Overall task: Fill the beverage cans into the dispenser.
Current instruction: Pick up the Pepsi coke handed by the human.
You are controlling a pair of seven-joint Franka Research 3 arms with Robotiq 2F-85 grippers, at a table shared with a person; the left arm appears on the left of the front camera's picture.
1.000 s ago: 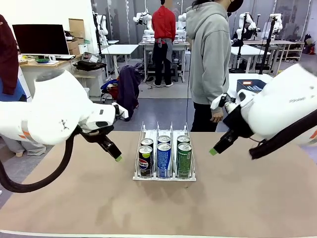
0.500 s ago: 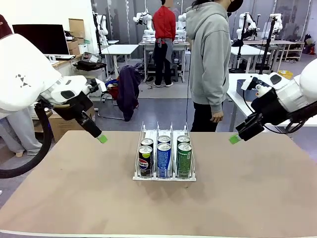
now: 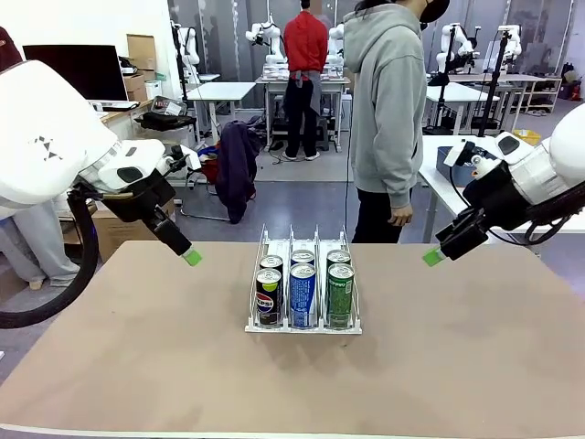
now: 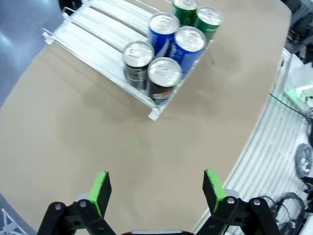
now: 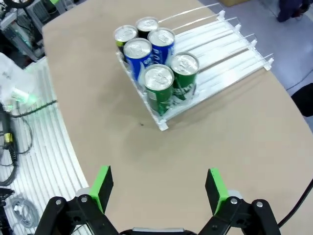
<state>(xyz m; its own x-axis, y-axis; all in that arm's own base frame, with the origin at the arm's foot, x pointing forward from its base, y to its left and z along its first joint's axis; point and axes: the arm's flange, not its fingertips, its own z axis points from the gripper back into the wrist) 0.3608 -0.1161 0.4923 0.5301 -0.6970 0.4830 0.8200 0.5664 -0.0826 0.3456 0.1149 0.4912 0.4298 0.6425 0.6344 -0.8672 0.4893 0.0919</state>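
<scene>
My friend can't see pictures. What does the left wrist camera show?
Six cans stand two deep in three lanes at one end of the clear dispenser: black, blue and green. It sits on a tan table. The left gripper hangs open over the table, holding nothing.

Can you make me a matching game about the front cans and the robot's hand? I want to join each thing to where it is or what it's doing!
Things:
1. front Pepsi can
2. front blue can
3. front green can
4. left gripper

Places or states:
A. middle lane of the dispenser
B. open, holding nothing
C. the robot's right lane
D. the robot's left lane

Pairs: 1-D, 2-A, 3-C, 4-B
</scene>
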